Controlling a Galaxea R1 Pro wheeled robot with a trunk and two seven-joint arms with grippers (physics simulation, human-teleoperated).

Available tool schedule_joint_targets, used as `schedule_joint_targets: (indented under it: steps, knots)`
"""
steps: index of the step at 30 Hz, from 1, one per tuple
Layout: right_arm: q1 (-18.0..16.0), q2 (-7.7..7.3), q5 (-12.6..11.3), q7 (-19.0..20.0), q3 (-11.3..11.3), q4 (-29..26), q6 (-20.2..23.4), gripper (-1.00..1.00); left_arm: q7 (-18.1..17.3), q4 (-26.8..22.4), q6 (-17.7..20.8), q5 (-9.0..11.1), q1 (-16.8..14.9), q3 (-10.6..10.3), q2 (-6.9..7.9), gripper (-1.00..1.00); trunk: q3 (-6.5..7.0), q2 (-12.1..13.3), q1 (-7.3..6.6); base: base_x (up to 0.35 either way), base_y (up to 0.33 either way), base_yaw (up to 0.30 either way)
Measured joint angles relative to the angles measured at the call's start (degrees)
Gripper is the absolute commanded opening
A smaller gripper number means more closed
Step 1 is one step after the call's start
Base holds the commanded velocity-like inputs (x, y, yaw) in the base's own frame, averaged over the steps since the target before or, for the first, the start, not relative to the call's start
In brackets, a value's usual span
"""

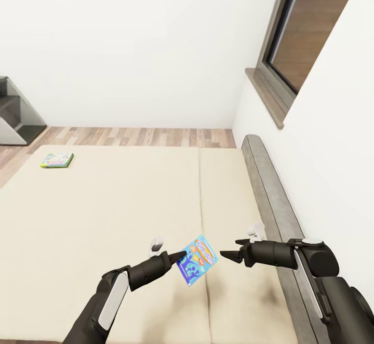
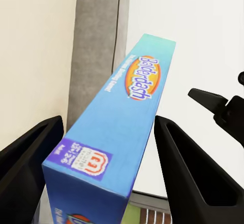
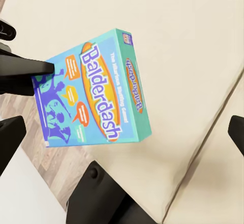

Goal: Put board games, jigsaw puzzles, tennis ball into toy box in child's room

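now over the bed (image 1: pixel 119 198), we hold the blue board game (image 1: pixel 196 260) lifted clear of the mattress, tilted, in our left gripper (image 1: pixel 179 256). its jaws sit narrowly apart, closed on the box's two broad faces near one short end; the left wrist view shows the box (image 2: pixel 119 127) running lengthwise away from the fingers (image 2: pixel 190 168). our right gripper (image 1: pixel 228 255) points at the box from the other side, just beside its far edge, jaws spread wide with nothing between them. the second board game (image 1: pixel 57 160) lies flat at the far left corner of the bed, well apart, on our left arm's side. we judge the blue box must travel to the toy box next.
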Motion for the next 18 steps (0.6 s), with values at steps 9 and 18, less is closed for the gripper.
schedule_joint_targets:
  steps: [9, 18]
  knots:
    - [0.0, -0.03, 0.0, 0.0, 0.0, 0.0, 0.0, 1.00, 0.0, 0.0, 0.0, 0.0, 0.0, 0.0, 0.00, -1.00, 0.80, 0.0, 0.00, 0.000, 0.000, 0.000]
    - [0.0, -0.01, 0.0, 0.0, 0.0, 0.0, 0.0, 1.00, 0.0, 0.0, 0.0, 0.0, 0.0, 0.0, 0.00, -1.00, 1.60, 0.0, 0.00, 0.000, 0.000, 0.000]
